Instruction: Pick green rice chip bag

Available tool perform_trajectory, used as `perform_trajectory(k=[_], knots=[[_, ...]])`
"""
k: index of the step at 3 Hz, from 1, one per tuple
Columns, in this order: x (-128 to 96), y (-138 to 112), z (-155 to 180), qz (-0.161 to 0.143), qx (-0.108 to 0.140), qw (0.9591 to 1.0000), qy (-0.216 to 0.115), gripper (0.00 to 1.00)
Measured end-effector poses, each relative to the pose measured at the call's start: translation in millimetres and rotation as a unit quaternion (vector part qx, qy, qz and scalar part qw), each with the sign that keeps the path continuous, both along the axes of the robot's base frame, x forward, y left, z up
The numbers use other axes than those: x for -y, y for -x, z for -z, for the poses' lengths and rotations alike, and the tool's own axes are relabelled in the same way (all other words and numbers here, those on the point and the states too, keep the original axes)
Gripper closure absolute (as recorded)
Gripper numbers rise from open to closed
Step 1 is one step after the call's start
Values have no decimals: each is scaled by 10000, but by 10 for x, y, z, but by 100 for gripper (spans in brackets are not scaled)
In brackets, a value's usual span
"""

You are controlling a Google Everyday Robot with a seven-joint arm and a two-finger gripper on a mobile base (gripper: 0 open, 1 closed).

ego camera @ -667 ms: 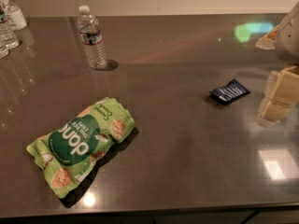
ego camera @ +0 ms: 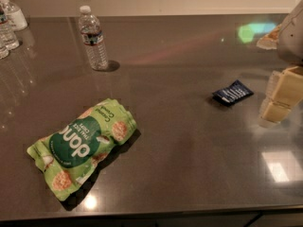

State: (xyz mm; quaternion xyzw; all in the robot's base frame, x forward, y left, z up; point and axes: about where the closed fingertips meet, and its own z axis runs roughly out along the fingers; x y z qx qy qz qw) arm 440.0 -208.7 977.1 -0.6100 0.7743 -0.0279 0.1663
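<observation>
On dark countertop (ego camera: pixel 189 145), green rice chip bag (ego camera: pixel 83 145); gripper (ego camera: pixel 280 98) far right.

1 bag (ego camera: pixel 83 145), 1 pkt (ego camera: pixel 232 92), 3+ btls (ego camera: pixel 93 38), 1 end effector (ego camera: pixel 278 100) right

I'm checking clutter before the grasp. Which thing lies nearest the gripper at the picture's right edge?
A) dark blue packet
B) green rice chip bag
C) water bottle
A: the dark blue packet lies just left of the gripper at the right edge; the green rice chip bag lies far off at front left, and the water bottle stands at back left.
</observation>
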Motion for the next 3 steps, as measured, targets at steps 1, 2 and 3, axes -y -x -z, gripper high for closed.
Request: perform_trajectory(k=[1, 2, 3], knots=[[-570, -93, 83, -734, 26, 9959, -533, 0], [-1089, -136, 216, -1255, 24, 9868, -1025, 0], [-1561, -180, 449, -1608, -36, 9783, -1303, 0]])
